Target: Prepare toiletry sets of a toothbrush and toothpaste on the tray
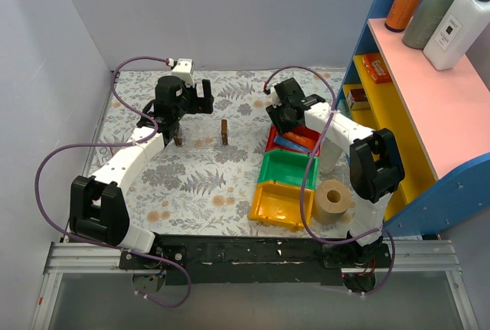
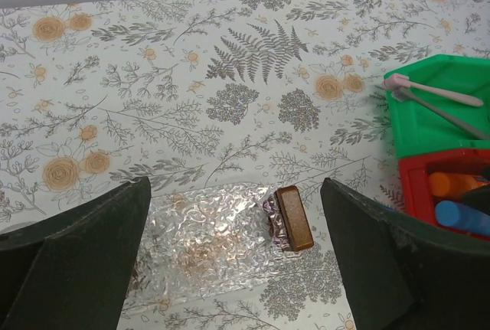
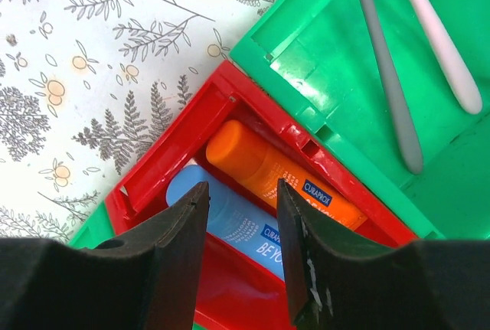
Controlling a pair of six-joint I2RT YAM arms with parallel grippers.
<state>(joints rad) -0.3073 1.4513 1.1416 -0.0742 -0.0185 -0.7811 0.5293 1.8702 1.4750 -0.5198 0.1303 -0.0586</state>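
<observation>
Right gripper (image 3: 242,194) over red bin (image 3: 145,186), jaws apart astride toothpaste (image 3: 236,227) — lined up to pinch it. Toothpaste lies in the bin. Left gripper (image 2: 236,194) — jaws wide — hovers over tray (image 2: 207,249), left of bin.

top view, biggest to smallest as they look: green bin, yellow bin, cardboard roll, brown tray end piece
green bin and yellow bin: about alike, not ranked
cardboard roll
brown tray end piece, smallest
</observation>
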